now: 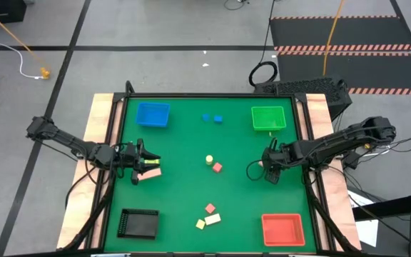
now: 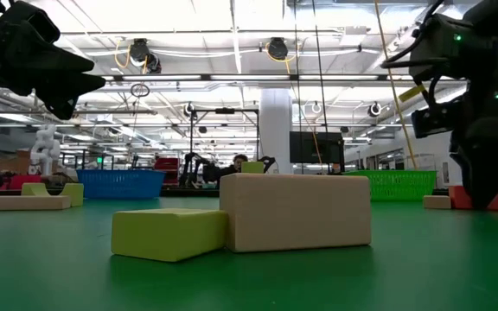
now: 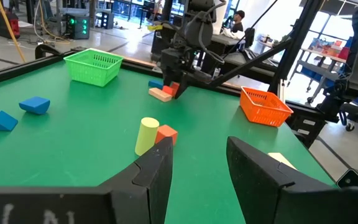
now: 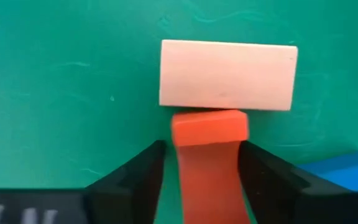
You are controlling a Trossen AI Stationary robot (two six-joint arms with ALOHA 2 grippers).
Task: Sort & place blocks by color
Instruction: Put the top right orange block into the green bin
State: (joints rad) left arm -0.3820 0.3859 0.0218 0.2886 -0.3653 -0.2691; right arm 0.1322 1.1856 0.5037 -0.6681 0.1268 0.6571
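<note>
My right gripper (image 1: 270, 173) is down at the table's right side, closing on a red block (image 4: 209, 127). A cream bar (image 4: 229, 74) lies flat just past its tips, and a blue block (image 4: 347, 171) sits beside one finger. My left gripper (image 1: 148, 161) hovers open at the left side, raised above a yellow-green block (image 1: 150, 164) and a pink bar (image 1: 150, 173); nothing is between its fingers (image 3: 154, 168). Loose on the mat are two blue blocks (image 1: 212, 118), a yellow cylinder (image 1: 209, 159) with a red cube (image 1: 217, 168), and a red, a cream and a yellow block (image 1: 207, 218) near the front. My right gripper has the red block between its two fingers (image 4: 138, 177), one on each long side (image 4: 182, 162), coming from above and lying along the block. The block's far end (image 4: 209, 121) butts against the cream bar's long side. In the low view the block sits at table level.
Four trays stand near the mat's corners: blue (image 1: 153, 114) far left, green (image 1: 268, 118) far right, black (image 1: 138, 223) near left, red (image 1: 282, 228) near right. Wooden boards (image 1: 100, 114) edge the mat. Open mat lies in the middle between the arms.
</note>
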